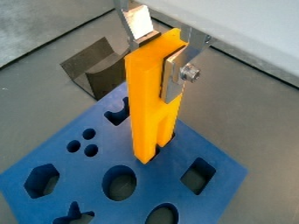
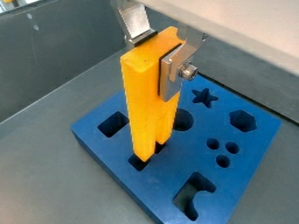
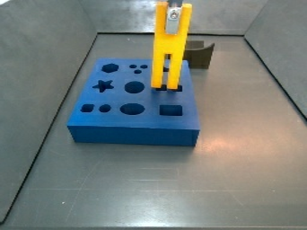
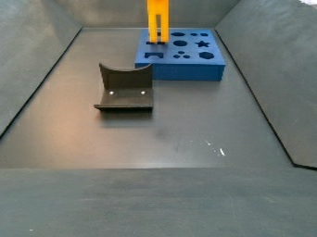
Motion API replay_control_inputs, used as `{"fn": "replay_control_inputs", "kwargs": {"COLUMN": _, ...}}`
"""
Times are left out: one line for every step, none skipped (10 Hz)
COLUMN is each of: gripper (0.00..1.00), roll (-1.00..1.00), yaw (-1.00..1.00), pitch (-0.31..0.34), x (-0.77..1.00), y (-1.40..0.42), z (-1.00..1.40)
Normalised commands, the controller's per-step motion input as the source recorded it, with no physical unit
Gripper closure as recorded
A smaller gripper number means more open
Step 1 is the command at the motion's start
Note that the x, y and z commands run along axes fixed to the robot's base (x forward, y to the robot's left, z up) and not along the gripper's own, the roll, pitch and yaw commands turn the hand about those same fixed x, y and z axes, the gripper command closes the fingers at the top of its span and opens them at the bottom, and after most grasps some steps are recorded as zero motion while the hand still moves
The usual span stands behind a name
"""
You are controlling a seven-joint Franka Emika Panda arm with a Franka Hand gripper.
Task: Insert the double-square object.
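Observation:
The double-square object is a tall bright-yellow bar, held upright over the blue block with shaped holes. My gripper is shut on its upper end, one silver finger on each flat side. It shows the same way in a wrist view with the gripper on its upper end. In a side view its two legs reach down to the block's top at two square holes near the far right corner. How deep the tips sit I cannot tell. The gripper is at the bar's top.
The dark fixture stands on the grey floor in front of the blue block; it also shows behind the block in a side view and in a wrist view. Sloped grey walls ring the floor.

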Motion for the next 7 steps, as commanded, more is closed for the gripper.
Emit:
{"fn": "replay_control_inputs", "kwargs": {"gripper": 1.00, "roll": 0.03, "yaw": 0.09, "pitch": -0.051, "x": 0.17, "y": 0.00, "z": -0.07}}
{"fn": "replay_control_inputs", "kwargs": {"gripper": 1.00, "roll": 0.00, "yaw": 0.00, "pitch": -0.073, "x": 0.11, "y": 0.00, "z": -0.09}}
{"fn": "replay_control_inputs", "kwargs": {"gripper": 1.00, "roll": 0.00, "yaw": 0.00, "pitch": -0.079, "x": 0.04, "y": 0.00, "z": -0.10}}
{"fn": "replay_control_inputs", "kwargs": {"gripper": 1.00, "roll": 0.00, "yaw": 0.00, "pitch": -0.087, "x": 0.00, "y": 0.00, "z": -0.13}}
{"fn": "replay_control_inputs", "kwargs": {"gripper": 1.00, "roll": 0.00, "yaw": 0.00, "pitch": -0.080, "x": 0.01, "y": 0.00, "z": -0.12}}
{"fn": "replay_control_inputs", "kwargs": {"gripper": 1.00, "roll": 0.00, "yaw": 0.00, "pitch": -0.090, "x": 0.04, "y": 0.00, "z": -0.15}}
{"fn": "replay_control_inputs", "kwargs": {"gripper": 1.00, "roll": -0.01, "yaw": -0.02, "pitch": -0.114, "x": 0.07, "y": 0.07, "z": -0.17}}
